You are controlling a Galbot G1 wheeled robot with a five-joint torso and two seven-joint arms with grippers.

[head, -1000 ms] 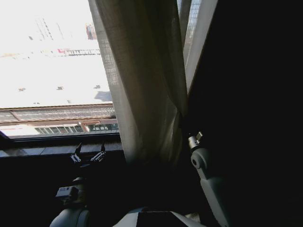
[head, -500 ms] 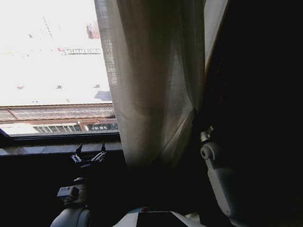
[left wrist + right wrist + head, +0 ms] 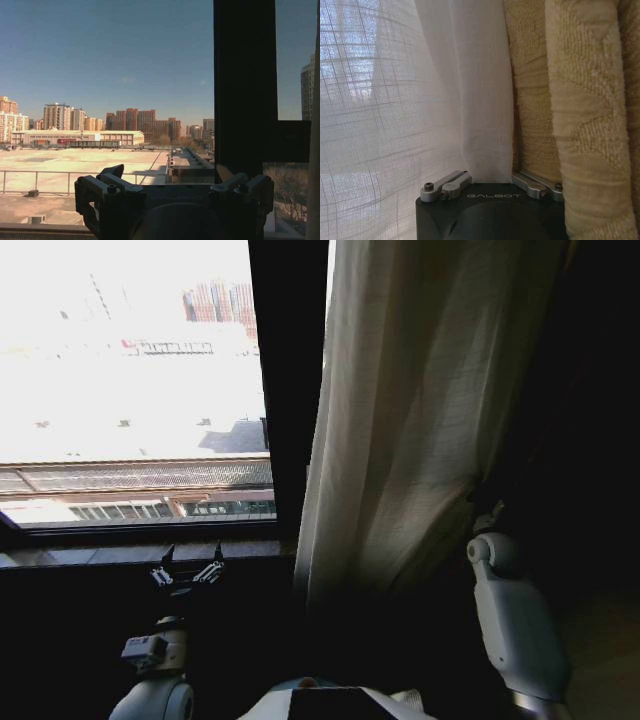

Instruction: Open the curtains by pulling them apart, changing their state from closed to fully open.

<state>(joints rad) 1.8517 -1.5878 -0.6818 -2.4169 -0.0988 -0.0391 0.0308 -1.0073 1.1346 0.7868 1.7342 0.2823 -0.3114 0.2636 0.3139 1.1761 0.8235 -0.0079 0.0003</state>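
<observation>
- Head view: you had the curtains [image 3: 420,420] hanging right of the black window frame [image 3: 285,390], pleats running vertically.
- Right gripper [image 3: 492,181] pinched curtain fabric.
- Left gripper [image 3: 187,568] spread wide near the sill.

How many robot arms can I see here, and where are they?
2. The left gripper hangs open below the window sill; the right arm reaches into the sheer curtain, gripper hidden there.

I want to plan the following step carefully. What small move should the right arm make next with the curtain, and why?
Probably draw a little farther toward the robot's right. The right gripper has the sheer curtain pinched between its fingers, bunching it beside a thicker beige drape, yet the fabric still spreads wide right of the black window frame. The left gripper waits open by the sill.
</observation>
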